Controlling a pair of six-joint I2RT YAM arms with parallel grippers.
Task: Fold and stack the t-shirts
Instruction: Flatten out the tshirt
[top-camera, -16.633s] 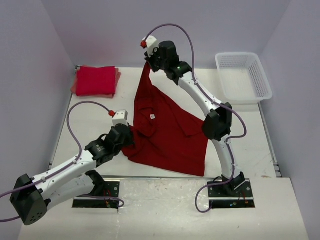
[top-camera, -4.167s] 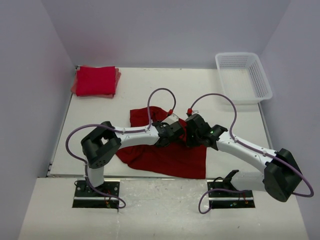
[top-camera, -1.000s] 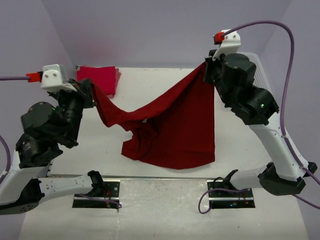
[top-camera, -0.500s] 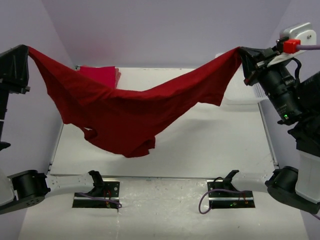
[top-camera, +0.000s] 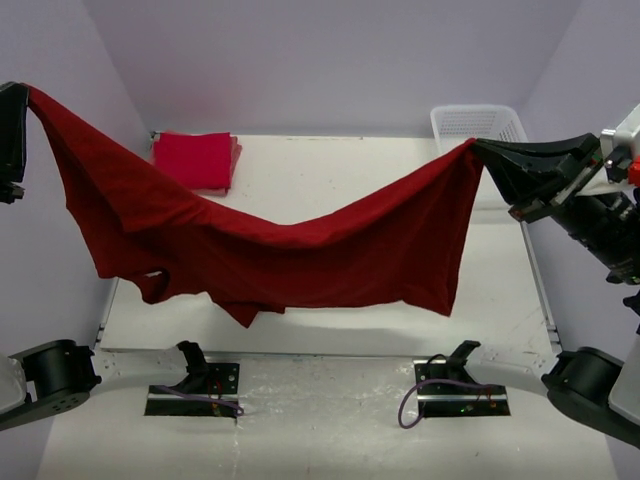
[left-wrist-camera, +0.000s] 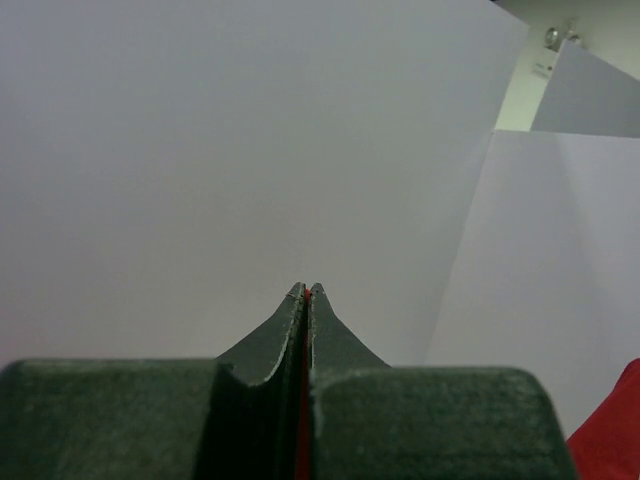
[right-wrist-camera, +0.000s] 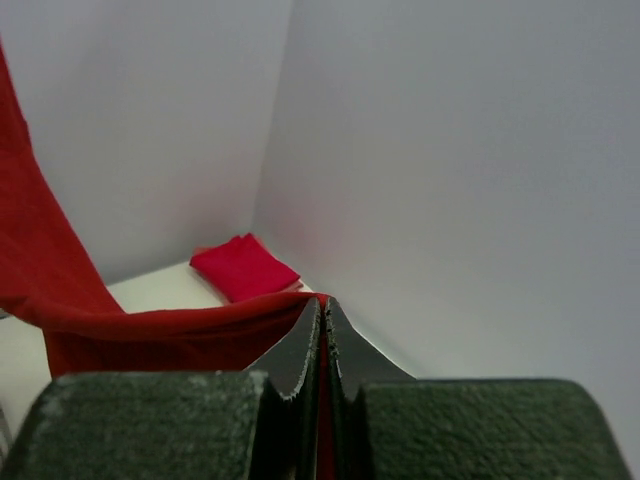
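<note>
Crimson t-shirt (top-camera: 290, 255), soft sagging swag between left tool (left-wrist-camera: 304, 291) and right tool (right-wrist-camera: 322, 302)

hanging crimson t-shirt (top-camera: 300, 250) bars the middle; folded stack (top-camera: 193, 161) far-left; basket (top-camera: 475, 108) far-right

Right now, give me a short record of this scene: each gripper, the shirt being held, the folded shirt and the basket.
left gripper: shut on one end of the dark red shirt, raised at far left
right gripper: shut on the other end, raised at right
dark red shirt: unfolded, stretched between both grippers, sagging above the table
folded shirt: bright red, table's far left corner
basket: white, far right corner, partly hidden by the shirt
</note>
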